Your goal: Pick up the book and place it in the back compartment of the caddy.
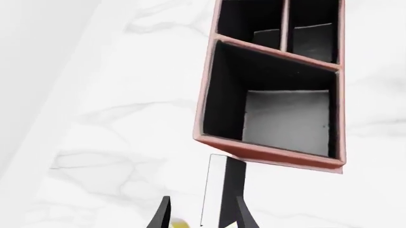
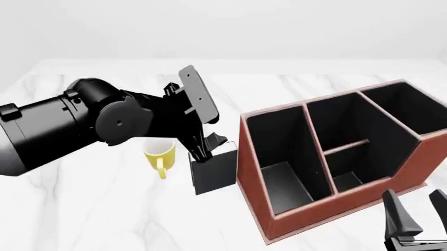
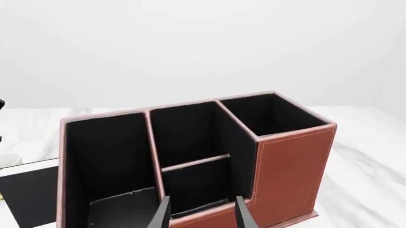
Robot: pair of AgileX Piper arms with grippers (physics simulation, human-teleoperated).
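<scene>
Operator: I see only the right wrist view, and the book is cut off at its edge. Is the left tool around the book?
Observer: Yes. In the front view the left tool straddles the top of the book, which stands upright beside the caddy.
Operator: Are its fingers closed on the cover?
Observer: Not yet. The left wrist view shows a gap between one finger and the book.

I count one book point(image 2: 213, 172) between my left jaws, one yellow mug point(image 2: 160, 154) beside them, one caddy point(image 2: 293, 209) with four compartments, and two grippers.
</scene>
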